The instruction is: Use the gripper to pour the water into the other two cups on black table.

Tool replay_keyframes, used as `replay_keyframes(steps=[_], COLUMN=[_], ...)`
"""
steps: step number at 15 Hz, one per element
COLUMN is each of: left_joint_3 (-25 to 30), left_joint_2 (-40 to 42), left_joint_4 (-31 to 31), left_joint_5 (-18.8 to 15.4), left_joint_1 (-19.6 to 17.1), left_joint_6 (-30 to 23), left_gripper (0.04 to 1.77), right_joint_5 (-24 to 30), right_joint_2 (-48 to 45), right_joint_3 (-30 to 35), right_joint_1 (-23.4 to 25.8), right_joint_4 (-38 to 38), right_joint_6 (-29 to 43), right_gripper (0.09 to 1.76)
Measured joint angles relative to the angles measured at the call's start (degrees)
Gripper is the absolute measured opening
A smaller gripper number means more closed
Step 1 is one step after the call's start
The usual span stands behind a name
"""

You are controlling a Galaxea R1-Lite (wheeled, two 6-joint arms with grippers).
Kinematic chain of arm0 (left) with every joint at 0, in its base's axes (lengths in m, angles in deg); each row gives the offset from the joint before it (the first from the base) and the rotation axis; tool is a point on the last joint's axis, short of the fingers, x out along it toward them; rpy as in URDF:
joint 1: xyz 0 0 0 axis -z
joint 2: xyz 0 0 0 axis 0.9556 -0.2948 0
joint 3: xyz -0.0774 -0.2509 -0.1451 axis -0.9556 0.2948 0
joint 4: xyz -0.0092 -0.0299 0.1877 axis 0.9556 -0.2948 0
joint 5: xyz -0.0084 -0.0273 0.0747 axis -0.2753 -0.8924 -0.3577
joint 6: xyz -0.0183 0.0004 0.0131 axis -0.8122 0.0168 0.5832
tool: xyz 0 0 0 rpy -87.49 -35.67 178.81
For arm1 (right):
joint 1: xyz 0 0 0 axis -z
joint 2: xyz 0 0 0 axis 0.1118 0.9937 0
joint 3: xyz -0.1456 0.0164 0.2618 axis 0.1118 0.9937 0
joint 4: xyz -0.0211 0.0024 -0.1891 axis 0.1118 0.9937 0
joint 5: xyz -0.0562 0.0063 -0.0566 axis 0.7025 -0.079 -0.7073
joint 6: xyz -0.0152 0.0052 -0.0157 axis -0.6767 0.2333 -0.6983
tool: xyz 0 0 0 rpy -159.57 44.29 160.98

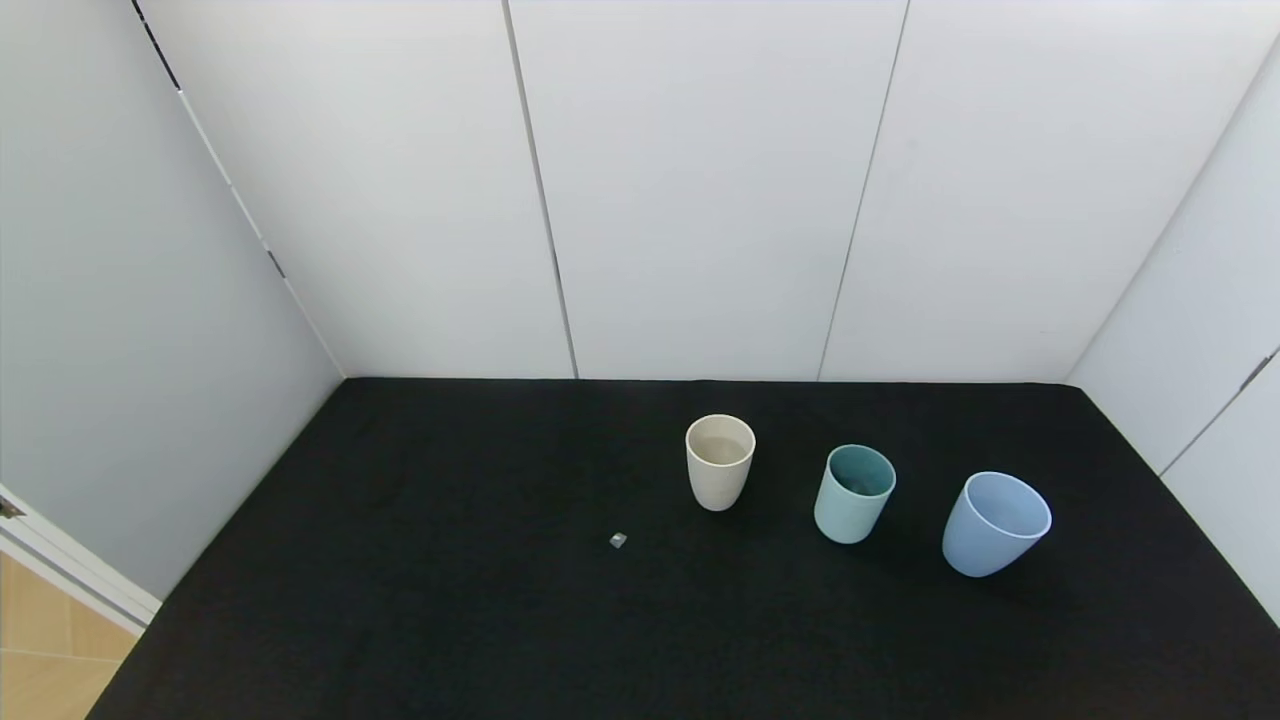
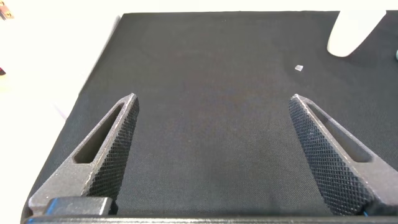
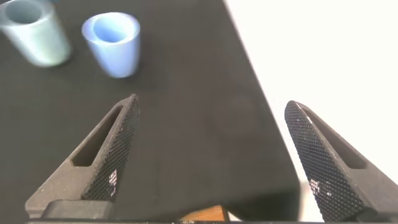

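Observation:
Three cups stand in a row on the black table (image 1: 420,600): a cream-beige cup (image 1: 719,462), a teal-green cup (image 1: 853,493) and a larger light blue cup (image 1: 993,523). No water level can be made out in any of them. Neither arm shows in the head view. My right gripper (image 3: 211,109) is open above the table's near right corner, with the light blue cup (image 3: 114,43) and the teal-green cup (image 3: 36,34) ahead of it. My left gripper (image 2: 213,102) is open over bare table, the cream-beige cup (image 2: 352,32) far ahead.
A tiny grey cube (image 1: 618,540) lies on the table left of the cream-beige cup, and the same cube (image 2: 299,68) shows in the left wrist view. White walls enclose the table on three sides. Wooden floor (image 1: 45,655) shows past the near left corner.

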Motion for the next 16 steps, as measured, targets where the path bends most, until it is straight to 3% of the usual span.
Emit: replay_keyframes(steps=[5,7,11,16], left_joint_3=[0.0,0.0,0.0,0.0], left_joint_2=[0.0,0.0,0.0,0.0], left_joint_4=[0.0,0.0,0.0,0.02], left_joint_5=[0.0,0.0,0.0,-0.02], left_joint_1=[0.0,0.0,0.0,0.0], left_joint_6=[0.02,0.02,0.0,0.0], left_gripper=[1.72,1.72,1.72,1.72], right_joint_5=[1.21,1.93,10.14,16.36], right_joint_2=[-12.26,-15.87,-18.16,-18.53], right_joint_3=[3.06,6.31,13.73,16.42], right_joint_1=[-1.46,-1.79,-2.01,-2.1], right_joint_4=[0.49,-2.67,-11.54,-8.9], right_joint_6=[-4.66,-5.18,-5.35,-4.44], right_gripper=[1.7,1.7,1.7,1.7])
